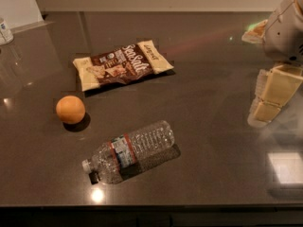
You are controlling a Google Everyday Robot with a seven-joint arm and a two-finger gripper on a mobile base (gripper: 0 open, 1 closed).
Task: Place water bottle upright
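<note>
The water bottle (130, 150) lies on its side on the dark table (213, 141), near the front edge. It is clear and ribbed, with a red-edged label band around its middle. Its white cap points to the lower left and its base to the upper right. My gripper (272, 96) hangs at the right edge of the view, above the table. It is well to the right of the bottle and touches nothing. It holds nothing that I can see.
An orange ball (70, 109) sits left of the bottle. A brown and cream snack bag (122, 64) lies flat behind it. A small white container with a blue label (4, 31) stands at the far left.
</note>
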